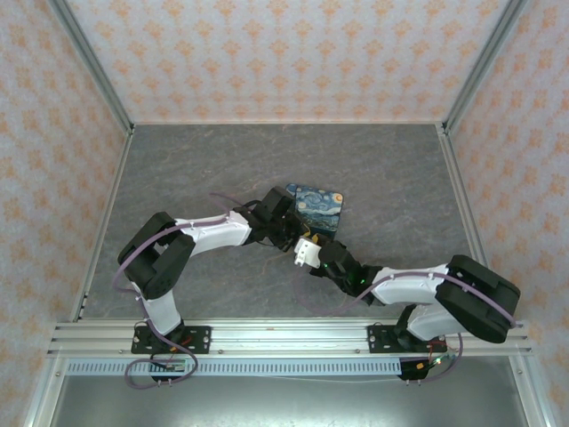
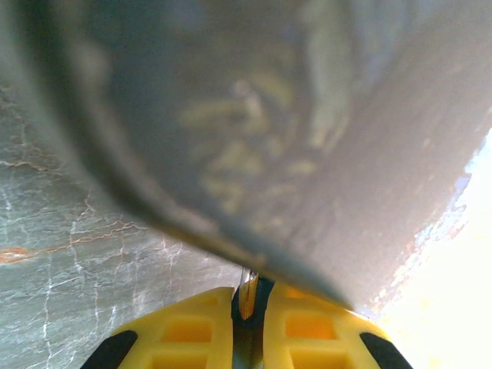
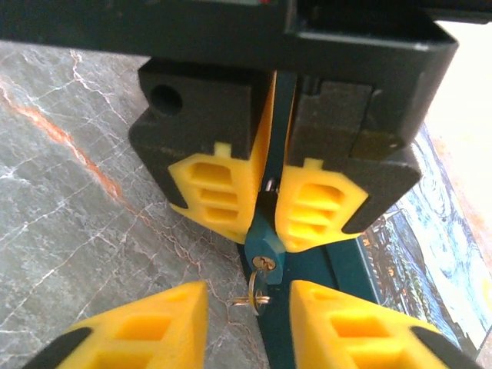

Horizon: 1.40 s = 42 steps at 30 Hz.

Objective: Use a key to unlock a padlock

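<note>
Yellow ribbed jaws of the left gripper [image 3: 267, 229] pinch the teal padlock [image 3: 265, 247]; right gripper [image 3: 247, 301] gapes.

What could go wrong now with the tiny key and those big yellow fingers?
1. The tiny brass-coloured key hangs at the teal lock tip between the open yellow fingers of the right gripper; closing off-centre could miss it or knock it loose.
2. The left gripper pinches just the small teal padlock, so twisting might pull it free.
3. Both grippers sit very close and might bump.
</note>
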Each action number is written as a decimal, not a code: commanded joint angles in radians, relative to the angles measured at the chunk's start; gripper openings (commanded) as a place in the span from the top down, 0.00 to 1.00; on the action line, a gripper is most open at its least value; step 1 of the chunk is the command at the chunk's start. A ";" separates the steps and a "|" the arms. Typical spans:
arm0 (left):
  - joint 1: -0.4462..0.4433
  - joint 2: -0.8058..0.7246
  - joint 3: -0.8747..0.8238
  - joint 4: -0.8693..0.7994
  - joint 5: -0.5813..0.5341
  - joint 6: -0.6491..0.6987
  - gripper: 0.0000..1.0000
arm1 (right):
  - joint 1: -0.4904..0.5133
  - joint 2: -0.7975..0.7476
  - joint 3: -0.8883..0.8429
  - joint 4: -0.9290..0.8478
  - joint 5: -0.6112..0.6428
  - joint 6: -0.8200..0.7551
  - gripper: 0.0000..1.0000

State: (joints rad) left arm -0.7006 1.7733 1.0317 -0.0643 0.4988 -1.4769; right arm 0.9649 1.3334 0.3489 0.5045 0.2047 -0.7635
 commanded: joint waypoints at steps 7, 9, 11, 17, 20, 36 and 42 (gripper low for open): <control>-0.009 -0.011 0.024 -0.016 0.029 -0.022 1.00 | -0.006 0.042 0.047 0.019 0.038 -0.001 0.79; -0.009 -0.012 0.024 -0.016 0.029 -0.022 1.00 | -0.006 0.050 0.047 0.020 0.048 -0.005 0.81; -0.010 -0.011 0.022 -0.016 0.029 -0.022 1.00 | -0.006 0.052 0.047 0.021 0.051 -0.005 0.84; -0.010 -0.010 0.022 -0.014 0.032 -0.021 1.00 | -0.011 0.045 0.044 0.025 0.069 -0.002 0.95; -0.010 -0.012 0.022 -0.015 0.034 -0.022 1.00 | -0.012 0.032 0.044 0.016 0.070 0.009 1.00; -0.011 -0.024 0.022 -0.024 0.030 -0.014 1.00 | -0.054 -0.008 0.145 -0.121 -0.098 0.342 1.00; -0.011 -0.023 0.019 -0.021 0.027 -0.016 1.00 | -0.087 0.004 0.086 0.010 -0.174 0.562 1.00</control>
State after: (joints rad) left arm -0.6975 1.7733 1.0336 -0.0635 0.4931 -1.4918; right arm 0.8906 1.3380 0.4423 0.3645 0.0879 -0.3641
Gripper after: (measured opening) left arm 0.107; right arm 0.056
